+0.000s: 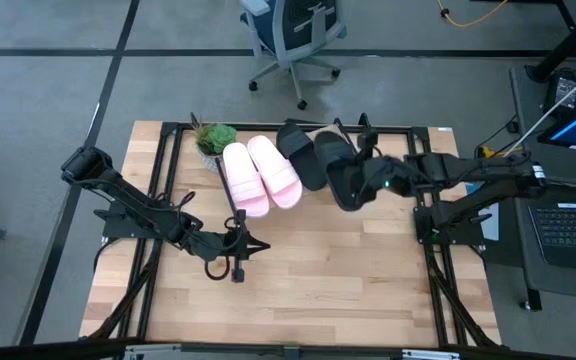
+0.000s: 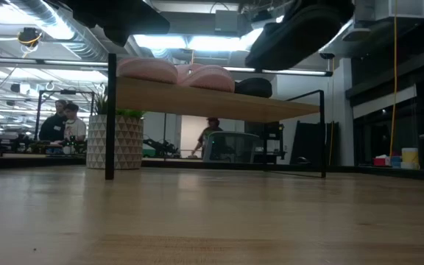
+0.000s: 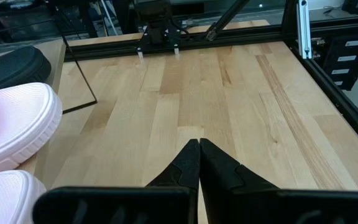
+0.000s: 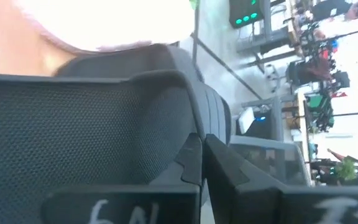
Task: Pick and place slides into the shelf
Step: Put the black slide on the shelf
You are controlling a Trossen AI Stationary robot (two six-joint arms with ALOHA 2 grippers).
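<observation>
Nearest the front edge of the table, the left gripper waits well above bare wood with its jaws pressed together on nothing — parked, it seems, to leave the shelf approach free for the other arm. Farther back the right gripper reaches in from the right with its jaws clamped on the last black slide; the right wrist view shows the fingers pinched on the slide's wide strap, a sensible grasp since the strap is the one part that stands up from the sole. In the low view this slide hangs tilted in the air above the right end of the shelf, apparently not yet set down. The open spot looks to be that right end, because the two pink slides already lie side by side on the slanted board and another black slide rests just beside them. That neighbour is the main thing in the way — the held slide must come down next to it without nudging it. A small potted plant stands at the shelf's left end, well clear. Beyond the table, an office chair and people in the room.
</observation>
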